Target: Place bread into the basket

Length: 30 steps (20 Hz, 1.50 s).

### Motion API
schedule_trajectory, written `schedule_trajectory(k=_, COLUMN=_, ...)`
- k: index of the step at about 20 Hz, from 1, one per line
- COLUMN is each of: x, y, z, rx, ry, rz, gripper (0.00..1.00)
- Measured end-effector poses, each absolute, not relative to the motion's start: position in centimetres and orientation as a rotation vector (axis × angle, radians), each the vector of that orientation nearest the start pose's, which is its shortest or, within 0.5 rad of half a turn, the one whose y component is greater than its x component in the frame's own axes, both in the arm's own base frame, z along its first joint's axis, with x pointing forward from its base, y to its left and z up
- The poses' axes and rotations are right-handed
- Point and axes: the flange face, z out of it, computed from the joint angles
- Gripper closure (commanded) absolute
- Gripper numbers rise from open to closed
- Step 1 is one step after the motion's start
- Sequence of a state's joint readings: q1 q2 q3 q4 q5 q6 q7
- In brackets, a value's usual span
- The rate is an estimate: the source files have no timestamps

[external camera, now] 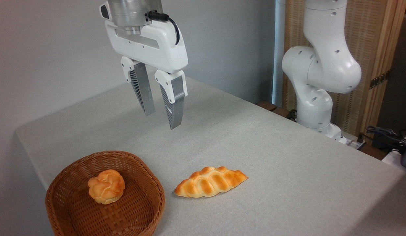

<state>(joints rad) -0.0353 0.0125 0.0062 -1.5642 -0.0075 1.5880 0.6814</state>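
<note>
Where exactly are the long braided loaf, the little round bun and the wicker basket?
braided loaf point(211, 182): fixed camera view, middle of its top crust.
round bun point(106, 190): fixed camera view, centre of its knotted top.
wicker basket point(147, 209): fixed camera view, inner right wall.

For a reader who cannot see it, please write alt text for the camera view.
A braided loaf lies on a grey table, just right of a wicker basket that holds a small round bun. The gripper hangs above them, fingers open and empty.
</note>
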Motion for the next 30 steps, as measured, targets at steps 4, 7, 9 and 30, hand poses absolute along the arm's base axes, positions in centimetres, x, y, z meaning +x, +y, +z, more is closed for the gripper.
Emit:
schedule_trajectory(k=4, x=56.0, y=-1.5, z=62.2, rx=-2.95, ry=1.089, rz=-0.02, gripper=0.0)
schedule_trajectory(k=7, x=56.0, y=-1.5, z=62.2, rx=-2.951, ry=1.088, rz=-0.02, gripper=0.0)
schedule_trajectory(k=9, x=56.0, y=-1.5, z=62.2, rx=-2.951, ry=1.088, rz=-0.02, gripper=0.0)
schedule_trajectory(k=30, x=55.1, y=-1.3, z=64.0, rx=-2.942, ry=1.08, rz=-0.067, gripper=0.0)
